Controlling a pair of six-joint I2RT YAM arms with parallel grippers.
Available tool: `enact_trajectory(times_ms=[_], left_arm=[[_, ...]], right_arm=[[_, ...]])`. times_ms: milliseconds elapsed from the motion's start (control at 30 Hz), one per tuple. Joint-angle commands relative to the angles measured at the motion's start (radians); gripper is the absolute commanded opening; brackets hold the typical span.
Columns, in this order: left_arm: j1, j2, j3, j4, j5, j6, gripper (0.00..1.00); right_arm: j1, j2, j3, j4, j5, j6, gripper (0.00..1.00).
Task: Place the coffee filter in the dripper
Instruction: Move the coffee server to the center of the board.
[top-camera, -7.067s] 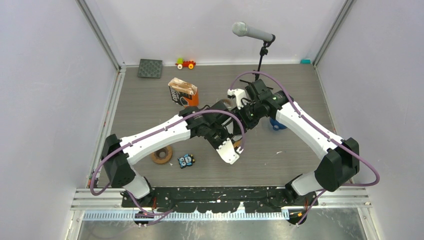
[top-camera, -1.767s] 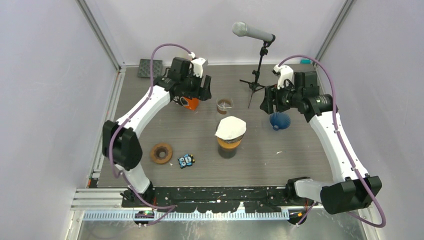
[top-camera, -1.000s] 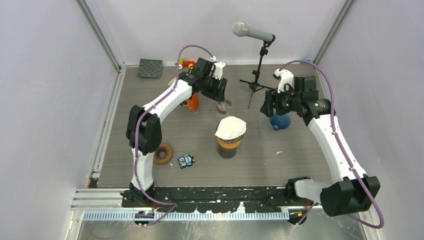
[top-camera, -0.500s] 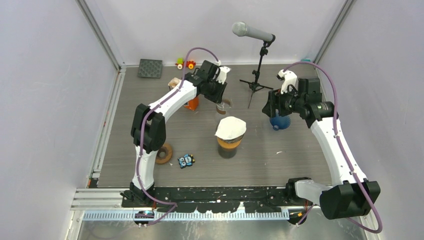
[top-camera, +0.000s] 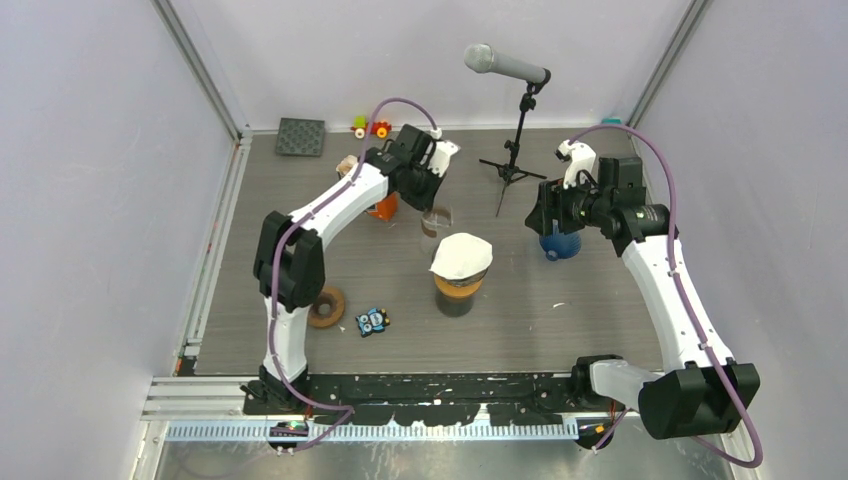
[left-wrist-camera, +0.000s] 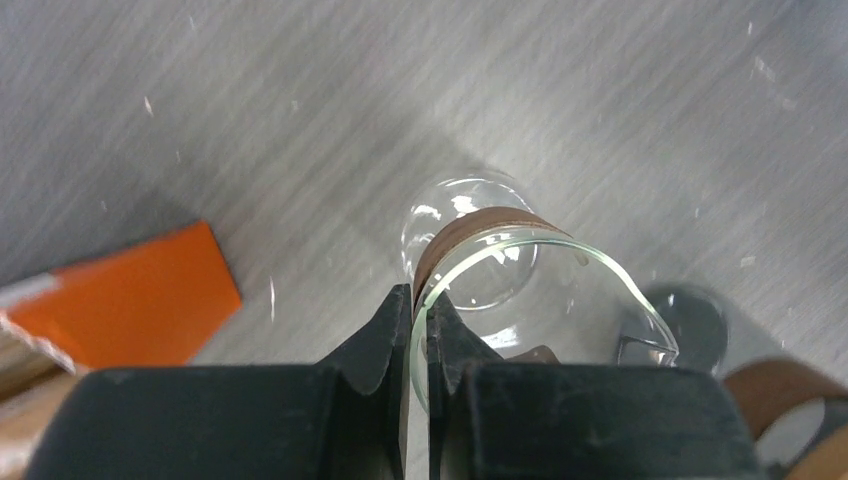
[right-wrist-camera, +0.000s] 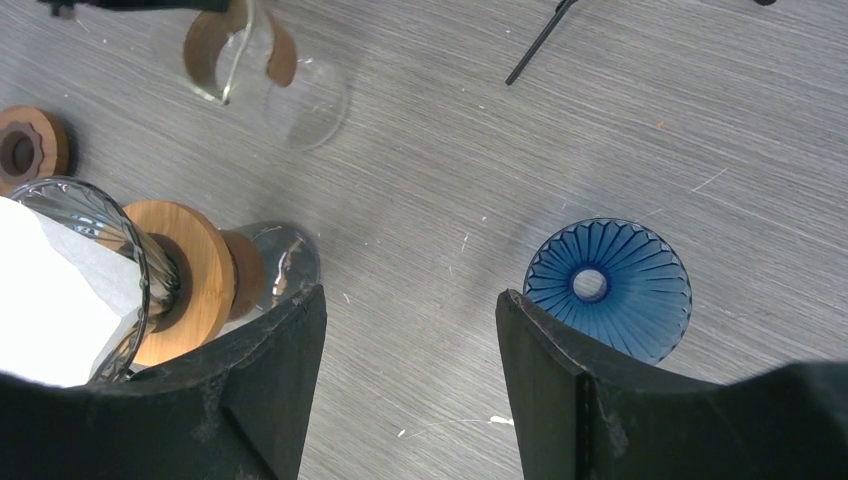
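Near edge: wooden ring (top-camera: 323, 307) flat on the table (top-camera: 600, 300), small blue-and-black toy (top-camera: 372, 321) just beside it on the right.

Mid-table: glass dripper (top-camera: 459, 283) with a wooden collar stands upright on its glass base; coffee filter (top-camera: 460, 255), white paper, sits opened inside the cone, upper edge above the rim; same seen at the left edge of the right wrist view, filter (right-wrist-camera: 40, 300) inside dripper (right-wrist-camera: 185, 275); neither gripper touches them.

Right of it: blue ribbed dripper (top-camera: 558, 243) alone on the table, mouth up; right gripper (top-camera: 553, 215) hangs above it, fingers spread wide, nothing between them; confirmed from the wrist, gripper (right-wrist-camera: 410, 300), blue dripper (right-wrist-camera: 610, 290).

Further back: left gripper (top-camera: 430, 198) pinched narrow on the rim of a glass carafe (top-camera: 435, 222) with a brown band; wrist view shows the rim clamped between the fingertips, gripper (left-wrist-camera: 420, 310), carafe (left-wrist-camera: 480, 225); whether its base rests on the table, cannot tell.

Orange bag (top-camera: 381, 205) left of the carafe.

Far: microphone stand (top-camera: 515, 150); dark square mat (top-camera: 300, 136) and toy car (top-camera: 371, 127) by the back wall.
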Motion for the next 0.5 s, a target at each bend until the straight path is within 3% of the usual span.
enact_trajectory(times_ms=[0,267,467], left_arm=[[0.016,-0.198,-0.141,-0.037,-0.032,0.085,0.0],[0.058,-0.468,-0.438,-0.01,-0.049,0.158,0.0],[0.092,-0.551,-0.547,0.074,-0.034,0.146,0.0]], right_arm=[[-0.003,-0.018,0.003,0.039,-0.03,-0.014,0.68],[-0.003,-0.035,0.0,0.037,-0.051,-0.02,0.68],[-0.003,-0.032,-0.001,0.035,-0.055,-0.026,0.67]])
